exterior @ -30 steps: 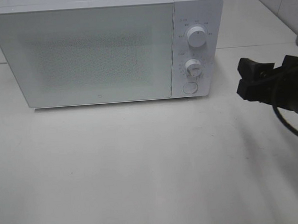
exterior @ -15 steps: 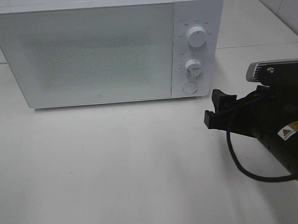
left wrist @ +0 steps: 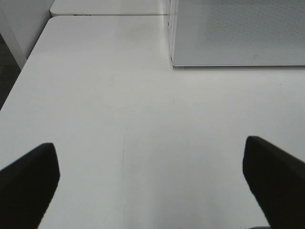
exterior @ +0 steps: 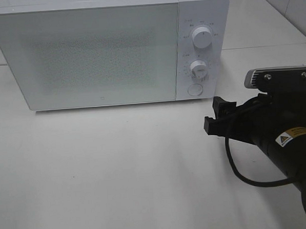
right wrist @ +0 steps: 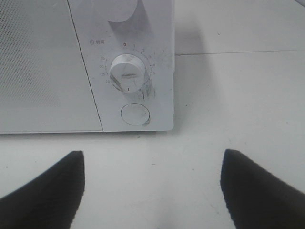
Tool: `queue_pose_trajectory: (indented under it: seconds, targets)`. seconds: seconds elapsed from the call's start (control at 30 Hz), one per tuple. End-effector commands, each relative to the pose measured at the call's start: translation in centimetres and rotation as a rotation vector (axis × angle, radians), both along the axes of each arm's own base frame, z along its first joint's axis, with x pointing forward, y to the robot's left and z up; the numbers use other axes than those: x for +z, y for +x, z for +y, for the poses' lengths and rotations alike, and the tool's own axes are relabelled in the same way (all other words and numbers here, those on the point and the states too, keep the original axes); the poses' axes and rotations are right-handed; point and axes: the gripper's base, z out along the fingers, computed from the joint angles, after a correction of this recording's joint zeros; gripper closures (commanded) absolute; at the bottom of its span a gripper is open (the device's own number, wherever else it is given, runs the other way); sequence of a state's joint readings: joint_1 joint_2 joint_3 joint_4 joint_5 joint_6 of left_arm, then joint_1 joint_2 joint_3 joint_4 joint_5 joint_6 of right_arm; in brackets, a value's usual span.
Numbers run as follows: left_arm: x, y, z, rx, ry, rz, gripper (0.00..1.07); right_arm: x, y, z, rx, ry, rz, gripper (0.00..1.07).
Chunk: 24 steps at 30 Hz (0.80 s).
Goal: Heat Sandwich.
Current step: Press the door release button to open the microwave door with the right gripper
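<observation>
Fingers of right arm (exterior: 212, 126) gape empty before microwave (exterior: 88, 56), and left fingers (left wrist: 28, 186) likewise.

Black right claw (exterior: 213, 115), looped cable (exterior: 264, 185), sticker (exterior: 289, 136)

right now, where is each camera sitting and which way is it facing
Exterior high: mounted high, looking down on the closed microwave and white table; the right arm and open right gripper show.
Left wrist: on the left arm, facing the table and the microwave's corner away from the dials; the open left gripper shows.
Right wrist: on the right arm, facing the lower dial and round button; its gripper's fingers show.
Shared: exterior high and right wrist both show that dial and button.
</observation>
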<state>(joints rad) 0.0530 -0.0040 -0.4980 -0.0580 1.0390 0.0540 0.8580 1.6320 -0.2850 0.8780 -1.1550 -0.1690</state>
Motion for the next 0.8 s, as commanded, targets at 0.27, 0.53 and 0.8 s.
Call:
queue_pose_trajectory:
  seconds: [0.27, 0.53, 0.8]
  targets:
    - [-0.05, -0.24, 0.0, 0.005, -0.004, -0.026, 0.06, 0.24, 0.12, 0.2, -0.201, 0.667, 0.037, 0.32]
    - [-0.05, -0.24, 0.0, 0.005, -0.004, -0.026, 0.06, 0.17, 0.1, 0.24, -0.339, 1.113, 0.084, 0.42]
    - [-0.05, -0.24, 0.0, 0.005, -0.004, -0.026, 0.06, -0.43, -0.12, 0.39, -0.471, 1.407, 0.18, 0.77]
